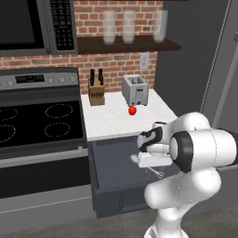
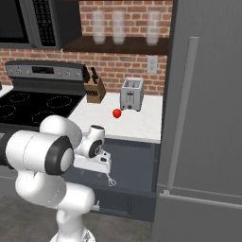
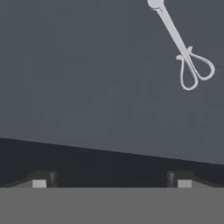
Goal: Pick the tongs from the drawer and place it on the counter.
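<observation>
Gripper [image 3: 111, 183] w/ jaws spread wide, holding nothing; it hangs over the open drawer [image 1: 111, 153], hand pointing down into it. Tongs [image 3: 183, 52] lie flat on the drawer floor, apart from both fingertips [image 3: 39, 181]; in hand view they sit toward the upper right, rounded end at the top edge, looped handle end nearer the gripper. From the L base view the tongs [image 1: 155, 171] show just below the white hand, partly hidden by it; R base view shows the loop end [image 2: 110, 181] poking out under the hand.

Drawer: dark slate-grey, pulled out from under the counter [image 1: 116, 121], interior floor plain. Counter: white slab directly above/behind the drawer, carrying a toaster [image 1: 135, 89], a knife block [image 1: 96, 90] and a small red fruit [image 1: 132, 110]. Beside the counter, a black stovetop [image 1: 39, 123]; microwave [image 1: 37, 25] above that. Brick wall behind the counter w/ a dark shelf [image 1: 128, 44] bearing three glasses [image 1: 128, 27]. Tall grey fridge [image 2: 203, 118] on the counter's other side.
</observation>
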Motion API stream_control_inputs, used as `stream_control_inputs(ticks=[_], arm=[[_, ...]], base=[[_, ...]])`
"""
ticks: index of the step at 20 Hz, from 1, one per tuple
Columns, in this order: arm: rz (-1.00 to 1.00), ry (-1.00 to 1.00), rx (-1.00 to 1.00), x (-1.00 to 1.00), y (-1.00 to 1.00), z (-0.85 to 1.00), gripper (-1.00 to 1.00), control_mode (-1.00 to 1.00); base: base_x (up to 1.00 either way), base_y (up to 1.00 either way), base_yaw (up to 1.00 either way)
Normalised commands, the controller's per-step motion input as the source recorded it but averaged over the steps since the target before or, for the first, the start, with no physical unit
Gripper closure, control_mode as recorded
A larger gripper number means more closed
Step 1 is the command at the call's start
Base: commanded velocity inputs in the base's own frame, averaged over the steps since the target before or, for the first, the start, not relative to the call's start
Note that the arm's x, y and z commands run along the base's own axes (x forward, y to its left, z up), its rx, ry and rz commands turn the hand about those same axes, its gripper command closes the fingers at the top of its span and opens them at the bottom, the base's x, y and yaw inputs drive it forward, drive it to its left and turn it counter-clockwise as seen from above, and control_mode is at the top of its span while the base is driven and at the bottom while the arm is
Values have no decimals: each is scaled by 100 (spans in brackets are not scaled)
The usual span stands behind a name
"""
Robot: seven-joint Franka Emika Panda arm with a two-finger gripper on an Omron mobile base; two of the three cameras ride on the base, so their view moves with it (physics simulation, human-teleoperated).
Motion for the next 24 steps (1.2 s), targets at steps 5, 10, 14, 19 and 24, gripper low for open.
stream_control_inputs(ticks=[5,10,14,19,24], arm=[[5,-4,7,83,0,30,-100,-100],[11,-5,1,74,0,5,-100,-100],[15,0,-1,31,-5,-17,-100,-100],[18,-3,-2,16,-6,-66,-100,-100],[21,-9,0,2,-31,-58,-100,-100]], base=[[0,0,0],[0,0,0],[0,0,0],[0,0,0],[0,0,0]])
